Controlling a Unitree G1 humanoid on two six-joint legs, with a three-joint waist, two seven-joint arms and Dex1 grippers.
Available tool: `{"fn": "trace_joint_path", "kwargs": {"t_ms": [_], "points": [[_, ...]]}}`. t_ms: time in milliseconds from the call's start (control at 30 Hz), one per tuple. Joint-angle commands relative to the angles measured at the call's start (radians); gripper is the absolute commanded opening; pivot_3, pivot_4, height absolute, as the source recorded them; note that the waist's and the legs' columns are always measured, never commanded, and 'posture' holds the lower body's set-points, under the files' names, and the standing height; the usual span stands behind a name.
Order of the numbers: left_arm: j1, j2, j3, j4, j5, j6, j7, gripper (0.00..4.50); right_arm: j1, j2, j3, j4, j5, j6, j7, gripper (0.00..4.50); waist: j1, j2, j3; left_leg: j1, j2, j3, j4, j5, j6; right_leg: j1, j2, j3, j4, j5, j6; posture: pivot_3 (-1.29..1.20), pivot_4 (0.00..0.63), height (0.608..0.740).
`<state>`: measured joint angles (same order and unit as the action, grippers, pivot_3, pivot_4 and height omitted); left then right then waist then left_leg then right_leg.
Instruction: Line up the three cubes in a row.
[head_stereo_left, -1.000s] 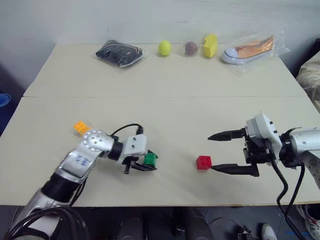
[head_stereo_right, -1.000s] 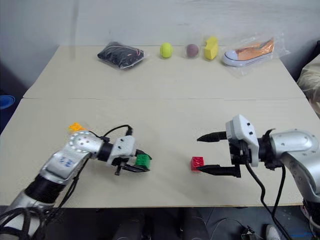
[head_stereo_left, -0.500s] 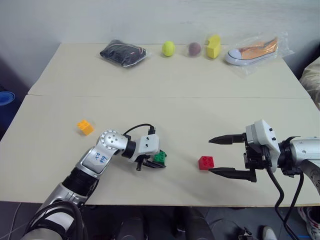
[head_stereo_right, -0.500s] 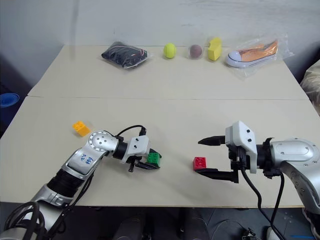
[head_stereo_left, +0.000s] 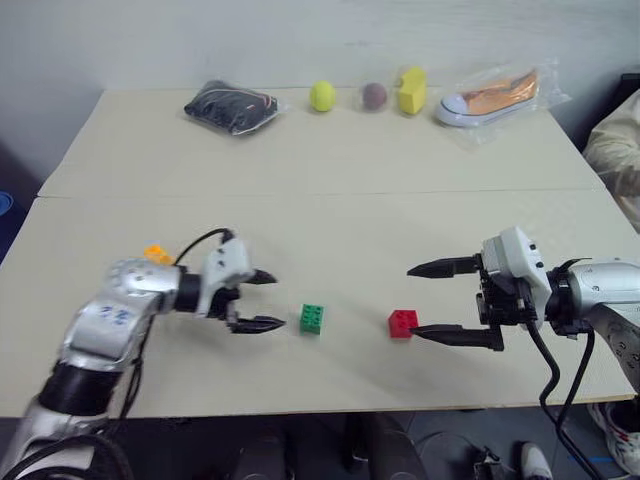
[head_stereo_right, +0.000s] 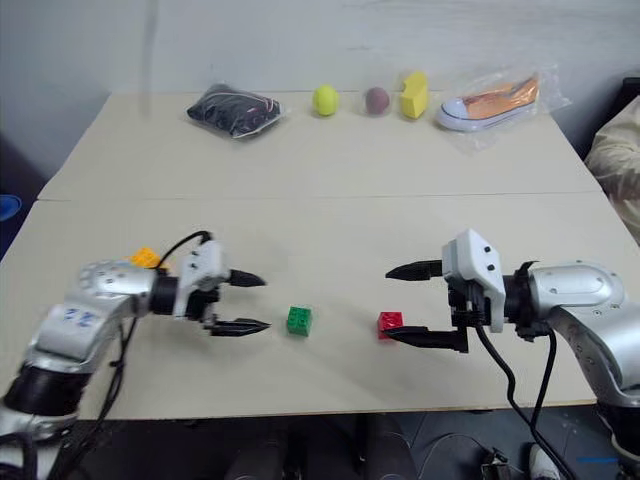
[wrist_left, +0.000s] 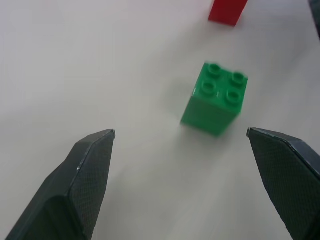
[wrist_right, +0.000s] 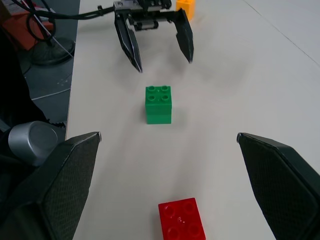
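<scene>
Green plastic studded cube (head_stereo_left: 311, 318) sat free on the beige worktop (head_stereo_left: 330, 220), beside the red studded cube (head_stereo_left: 403, 322), between both empty, wide-open jaws. You needed the orange-yellow cube (head_stereo_left: 155, 254), beyond your left gripper (head_stereo_left: 263, 301) from the green, set in line.

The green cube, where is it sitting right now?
The green cube stands free on the table near its front edge, between the open left gripper and the red cube, touching neither.
</scene>
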<state>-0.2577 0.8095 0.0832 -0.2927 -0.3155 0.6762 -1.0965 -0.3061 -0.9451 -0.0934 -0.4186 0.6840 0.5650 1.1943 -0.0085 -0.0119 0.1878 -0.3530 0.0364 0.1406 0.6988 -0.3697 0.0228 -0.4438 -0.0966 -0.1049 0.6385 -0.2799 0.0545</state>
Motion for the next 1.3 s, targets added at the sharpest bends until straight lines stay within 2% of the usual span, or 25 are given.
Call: {"fn": "trace_joint_path", "kwargs": {"t_ms": [33, 233, 300, 400, 567, 733, 1000, 1167, 1300], "points": [[0.189, 0.02, 0.287, -0.063, -0.034, 0.058, 0.088, 4.46, -0.063, 0.015, 0.018, 0.025, 0.003, -0.024, 0.033, 4.5, -0.004, 0.0, 0.0, 0.0, 0.0, 0.0, 0.0, 0.0, 0.0, 0.0, 0.0, 0.001, 0.0, 0.0, 0.0, 0.0, 0.15, 0.74], [0.478, -0.09, 0.612, -0.052, -0.023, 0.023, 0.232, 4.46, -0.183, 0.055, 0.053, 0.087, 0.041, 0.017, 0.062, 4.5, 0.006, 0.0, 0.0, -0.001, -0.001, -0.001, 0.0, -0.001, 0.001, 0.0, -0.003, -0.001, -0.001, 0.0, 0.0, 0.0, 0.15, 0.74], [0.514, -0.114, 0.655, -0.037, -0.025, -0.001, 0.261, 4.46, -0.215, 0.068, 0.053, 0.105, 0.066, 0.055, 0.06, 4.5, 0.007, -0.001, 0.0, -0.001, -0.001, -0.001, 0.0, -0.001, 0.001, 0.0, -0.003, 0.0, -0.001, 0.0, 0.0, 0.0, 0.15, 0.74], [0.511, -0.112, 0.655, -0.018, -0.034, -0.026, 0.28, 4.46, -0.23, 0.067, 0.057, 0.115, 0.069, 0.068, 0.077, 4.5, 0.018, -0.002, -0.001, -0.001, -0.001, -0.004, 0.0, -0.002, 0.0, 0.001, -0.005, -0.003, -0.001, 0.0, -0.001, 0.0, 0.15, 0.74], [0.342, -0.032, 0.528, 0.109, -0.012, -0.074, 0.285, 4.46, -0.228, 0.064, 0.054, 0.113, 0.067, 0.075, 0.086, 4.5, 0.029, -0.002, -0.001, -0.002, -0.003, -0.005, 0.0, -0.002, 0.0, 0.0, -0.006, -0.004, -0.001, 0.0, -0.001, 0.0, 0.15, 0.74], [0.123, 0.036, 0.376, 0.334, 0.045, -0.148, 0.293, 4.46, -0.207, 0.064, 0.038, 0.085, 0.078, 0.083, 0.072, 4.5, 0.019, -0.002, -0.001, -0.003, -0.003, -0.005, -0.002, -0.002, 0.0, 0.0, -0.006, -0.005, -0.001, 0.0, -0.001, 0.0, 0.15, 0.74], [-0.163, 0.031, 0.168, 0.648, 0.13, -0.263, 0.295, 4.46, -0.181, 0.072, 0.014, 0.058, 0.101, 0.101, 0.039, 4.5, 0.005, -0.003, -0.001, -0.003, -0.003, -0.001, -0.001, -0.001, 0.001, -0.001, -0.003, -0.005, 0.003, 0.0, 0.0, 0.0, 0.15, 0.74], [-0.241, 0.037, 0.107, 0.779, 0.161, -0.322, 0.276, 4.46, -0.157, 0.068, 0.002, 0.046, 0.085, 0.083, 0.015, 4.5, 0.004, -0.003, -0.001, -0.002, -0.003, 0.001, -0.001, -0.001, 0.001, -0.001, -0.002, -0.004, 0.004, 0.0, 0.0, 0.0, 0.15, 0.74], [-0.24, 0.041, 0.094, 0.785, 0.146, -0.338, 0.216, 3.59, -0.154, 0.065, -0.002, 0.043, 0.094, 0.085, 0.006, 4.5, 0.006, -0.003, -0.001, -0.002, -0.003, 0.001, 0.0, -0.001, 0.001, -0.001, -0.002, -0.004, 0.004, 0.0, 0.0, 0.0, 0.15, 0.74]]}}
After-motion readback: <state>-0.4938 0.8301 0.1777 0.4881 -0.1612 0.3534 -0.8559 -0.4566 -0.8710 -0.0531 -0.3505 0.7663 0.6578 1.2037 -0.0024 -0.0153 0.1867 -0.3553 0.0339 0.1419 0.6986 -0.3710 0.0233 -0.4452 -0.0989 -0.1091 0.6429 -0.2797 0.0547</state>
